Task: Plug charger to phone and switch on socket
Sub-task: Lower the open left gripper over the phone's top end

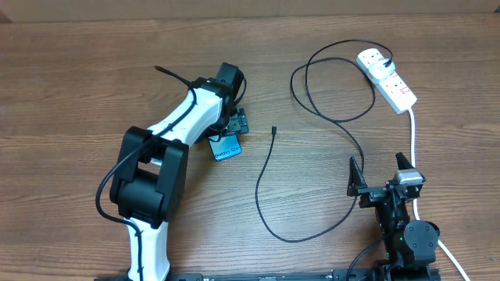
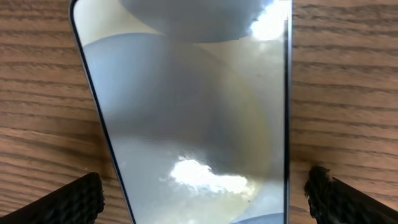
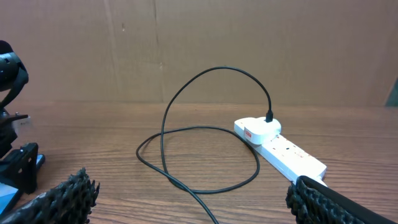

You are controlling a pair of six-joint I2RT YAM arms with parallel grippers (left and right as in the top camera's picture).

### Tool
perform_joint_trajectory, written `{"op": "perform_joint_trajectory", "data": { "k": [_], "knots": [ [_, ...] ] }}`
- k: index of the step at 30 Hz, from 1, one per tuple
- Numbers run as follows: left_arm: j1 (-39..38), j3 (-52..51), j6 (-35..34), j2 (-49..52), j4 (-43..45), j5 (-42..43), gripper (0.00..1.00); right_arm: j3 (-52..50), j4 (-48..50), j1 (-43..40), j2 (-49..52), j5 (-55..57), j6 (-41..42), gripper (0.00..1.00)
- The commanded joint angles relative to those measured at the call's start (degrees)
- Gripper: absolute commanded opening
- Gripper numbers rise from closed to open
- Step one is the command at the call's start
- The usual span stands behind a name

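Glossy glass phone [image 2: 193, 112] — smooth white plastic socket [image 3: 292, 155] — matt wood-grain table [image 1: 78, 62].

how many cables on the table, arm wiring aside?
2. The charger loops from the socket to a free tip mid-table; the white cord runs from the socket past the right arm. A stretch hides under that arm.
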Motion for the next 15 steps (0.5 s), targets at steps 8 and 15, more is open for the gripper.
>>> {"op": "perform_joint_trajectory", "data": {
  "k": [8,15],
  "knots": [
    [-0.52,0.33,0.72,1.86,-0.63,-2.45,1.0,-0.57,0.31,-0.07,-0.39,0.52,0.37,1.0],
    [-0.9,0.33,0.7,2.43,-0.39,-2.43,1.0,-0.57,0.31,-0.07,-0.39,0.52,0.37,1.0]
  ]
}}
